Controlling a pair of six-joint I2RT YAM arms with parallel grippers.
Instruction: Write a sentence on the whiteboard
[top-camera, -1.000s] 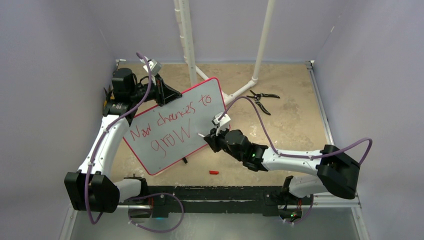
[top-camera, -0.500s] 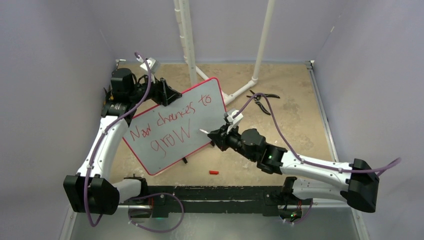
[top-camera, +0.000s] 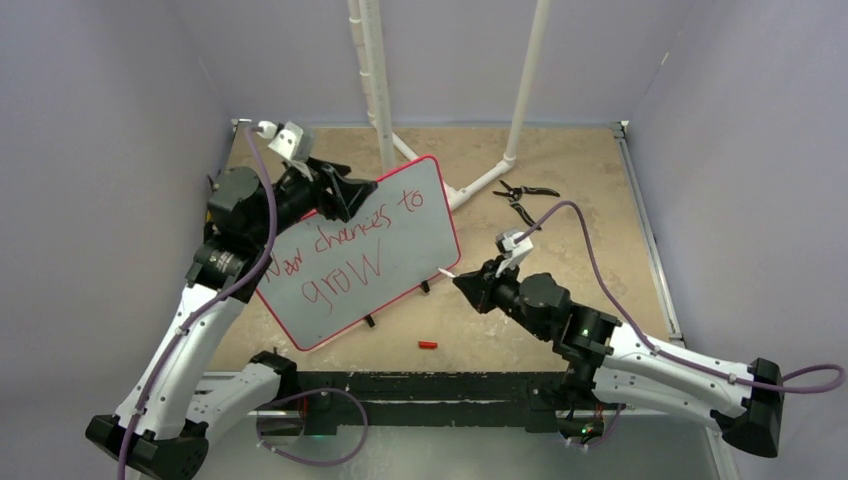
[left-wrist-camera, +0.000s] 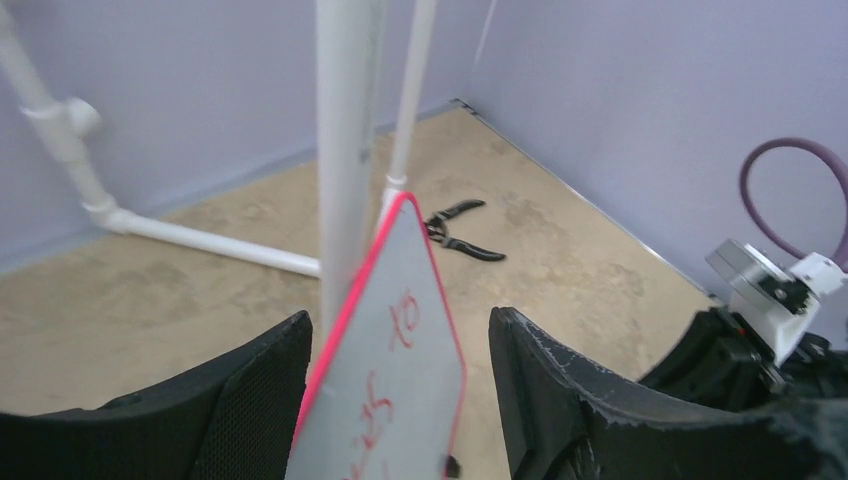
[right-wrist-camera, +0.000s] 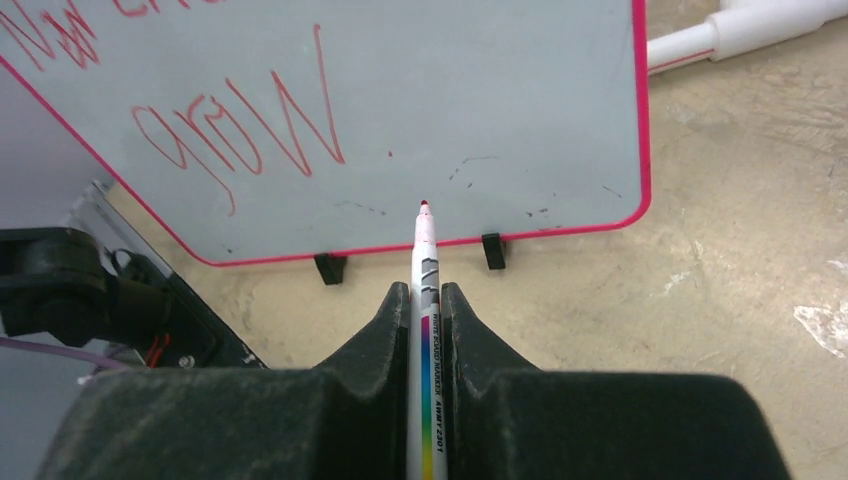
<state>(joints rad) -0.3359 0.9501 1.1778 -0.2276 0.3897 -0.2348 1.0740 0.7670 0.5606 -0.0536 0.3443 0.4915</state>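
Backing away, the right tool (top-camera: 470, 285) now sits just off the lower right edge of the whiteboard (top-camera: 400, 235). It is clamped on a marker (right-wrist-camera: 425, 270) whose long axis aims straight at the board, tip clear of it. Its forearm lies low over the bench (top-camera: 590, 200). The sentence (top-camera: 345, 250) fills the board's middle, left of that tip. At the board's upper left edge, the left tool (top-camera: 340, 190) hovers clear above the rim with its fingers apart.
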